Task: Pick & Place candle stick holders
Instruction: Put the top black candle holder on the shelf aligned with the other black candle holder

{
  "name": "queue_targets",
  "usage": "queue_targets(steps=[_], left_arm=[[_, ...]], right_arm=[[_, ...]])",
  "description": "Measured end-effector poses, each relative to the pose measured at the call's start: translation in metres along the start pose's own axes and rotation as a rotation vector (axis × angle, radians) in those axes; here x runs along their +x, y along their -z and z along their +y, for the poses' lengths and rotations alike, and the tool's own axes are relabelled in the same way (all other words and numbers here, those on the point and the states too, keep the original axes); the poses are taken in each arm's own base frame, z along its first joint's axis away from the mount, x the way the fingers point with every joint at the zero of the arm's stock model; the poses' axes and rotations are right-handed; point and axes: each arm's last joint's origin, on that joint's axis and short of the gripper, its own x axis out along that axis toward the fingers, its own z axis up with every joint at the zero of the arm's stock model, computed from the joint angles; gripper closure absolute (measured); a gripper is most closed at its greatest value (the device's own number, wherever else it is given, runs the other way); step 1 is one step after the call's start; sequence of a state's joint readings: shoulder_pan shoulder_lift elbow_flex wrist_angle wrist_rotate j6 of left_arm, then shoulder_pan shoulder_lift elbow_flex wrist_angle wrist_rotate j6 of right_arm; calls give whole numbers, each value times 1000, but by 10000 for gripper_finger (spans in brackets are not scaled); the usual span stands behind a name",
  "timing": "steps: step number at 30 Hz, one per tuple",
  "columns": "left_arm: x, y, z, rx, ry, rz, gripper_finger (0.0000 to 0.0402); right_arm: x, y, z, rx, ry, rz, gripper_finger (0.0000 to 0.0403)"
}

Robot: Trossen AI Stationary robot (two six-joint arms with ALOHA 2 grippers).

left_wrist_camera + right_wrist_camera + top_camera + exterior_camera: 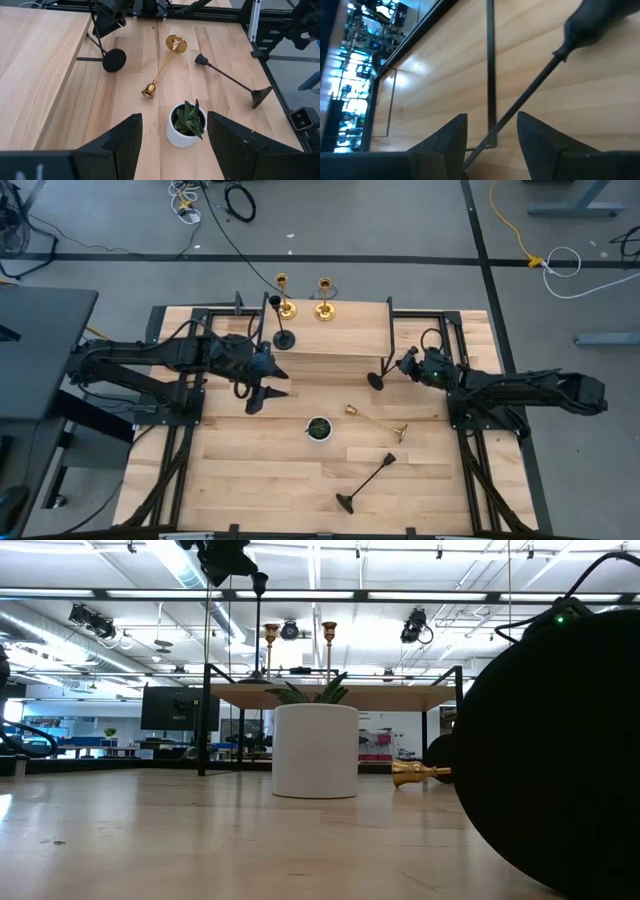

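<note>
Beside the shelf, right gripper (400, 366) clasps tilted black holder (380, 374), base down; left gripper (262, 392) half open.

Two dark jointed arms, black cables looped along them, broad wedge-shaped matte black fingers (118, 145)
</note>
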State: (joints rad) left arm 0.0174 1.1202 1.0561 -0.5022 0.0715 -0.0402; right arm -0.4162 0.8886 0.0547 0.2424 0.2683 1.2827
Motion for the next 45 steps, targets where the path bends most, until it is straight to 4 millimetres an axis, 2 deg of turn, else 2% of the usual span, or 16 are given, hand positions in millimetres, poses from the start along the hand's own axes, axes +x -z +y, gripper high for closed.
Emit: queue_targets(steps=[6,24,31,41,45], left_arm=[[0,0,0,1,0,0,179],[0,3,0,8,-1,28,179],[0,3,0,6,-2,33,179],[0,5,0,3,-2,51,179],[0,5,0,4,-2,51,179]], right_arm=[[5,3,-4,10,39,36,231],[24,2,-7,27,55,2,240],[29,1,-4,6,71,-4,273],[37,1,-6,-48,124,7,350],[39,1,-6,-61,122,10,368]])
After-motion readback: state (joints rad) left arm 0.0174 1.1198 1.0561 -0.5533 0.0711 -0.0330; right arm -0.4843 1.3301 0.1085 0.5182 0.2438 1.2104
